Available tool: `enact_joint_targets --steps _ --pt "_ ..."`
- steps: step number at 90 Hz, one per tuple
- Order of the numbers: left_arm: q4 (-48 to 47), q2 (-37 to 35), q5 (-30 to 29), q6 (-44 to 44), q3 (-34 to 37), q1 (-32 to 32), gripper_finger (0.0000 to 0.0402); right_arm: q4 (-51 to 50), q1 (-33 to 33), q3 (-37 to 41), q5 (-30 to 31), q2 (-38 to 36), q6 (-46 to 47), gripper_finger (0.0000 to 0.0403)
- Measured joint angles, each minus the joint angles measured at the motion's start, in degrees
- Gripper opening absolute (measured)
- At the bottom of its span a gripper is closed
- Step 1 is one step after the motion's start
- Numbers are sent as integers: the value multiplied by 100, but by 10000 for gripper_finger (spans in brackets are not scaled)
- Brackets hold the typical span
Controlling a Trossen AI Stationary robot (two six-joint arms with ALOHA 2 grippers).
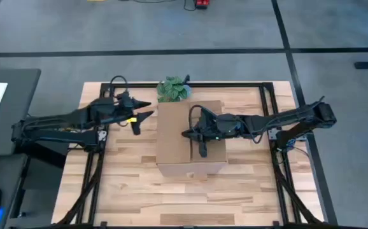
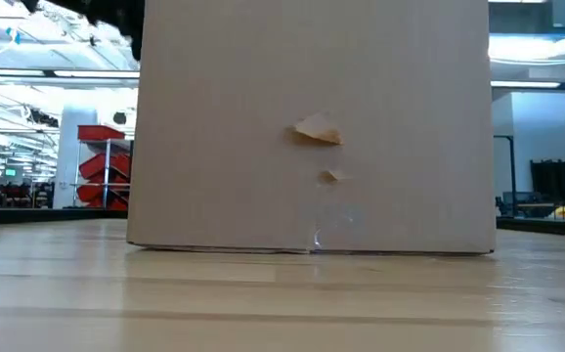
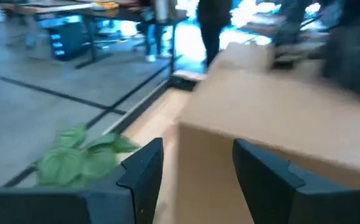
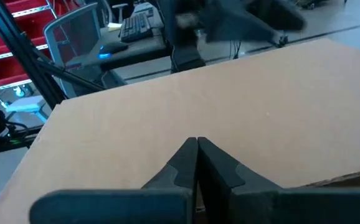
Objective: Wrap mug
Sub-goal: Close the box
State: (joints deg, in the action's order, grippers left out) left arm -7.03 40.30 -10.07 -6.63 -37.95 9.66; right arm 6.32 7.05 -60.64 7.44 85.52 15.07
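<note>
A big cardboard box point(image 1: 190, 137) stands mid-table with its top closed, and it fills the low view point(image 2: 312, 127). The mug is out of view. My right gripper point(image 1: 193, 135) is over the box's top point(image 4: 186, 99), its fingers shut point(image 4: 197, 152) and pointing toward the table's left. My left gripper point(image 1: 147, 111) hangs open just left of the box's far left corner point(image 3: 186, 127), holding nothing. That corner shows beyond its two fingers point(image 3: 146, 171). My right gripper's shut fingertips point(image 4: 189, 155) lie low over the box's top face point(image 4: 167, 124), coming nearly level from the table's right. I cannot tell whether they touch the cardboard.
A green leafy bunch point(image 1: 173, 89) lies at the table's far edge behind the box, close to my left gripper point(image 3: 74, 158). Bare wood shows in front of the box point(image 1: 190, 197) and on both sides of it.
</note>
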Motion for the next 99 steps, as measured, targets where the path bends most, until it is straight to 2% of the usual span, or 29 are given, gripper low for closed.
enact_joint_targets --steps 16,32,48,56,81,99 --pt "-789 -576 81 -460 2 -634 173 -8 0 0 0 0 -10 0" --pt "-1348 -661 -71 -896 6 -1296 173 -21 0 0 -1 0 -197 0" --pt "-519 -610 -840 -350 419 -2065 173 -21 13 2 0 0 -246 0" --pt "-131 -810 -1220 -161 737 -2238 173 -21 36 2 4 0 -262 0" --pt "-142 -2592 -1334 -404 1703 -2106 173 -21 63 2 20 2 -292 0" --pt "-612 -3871 -1313 -409 1925 -2034 173 -21 54 2 19 2 -336 0"
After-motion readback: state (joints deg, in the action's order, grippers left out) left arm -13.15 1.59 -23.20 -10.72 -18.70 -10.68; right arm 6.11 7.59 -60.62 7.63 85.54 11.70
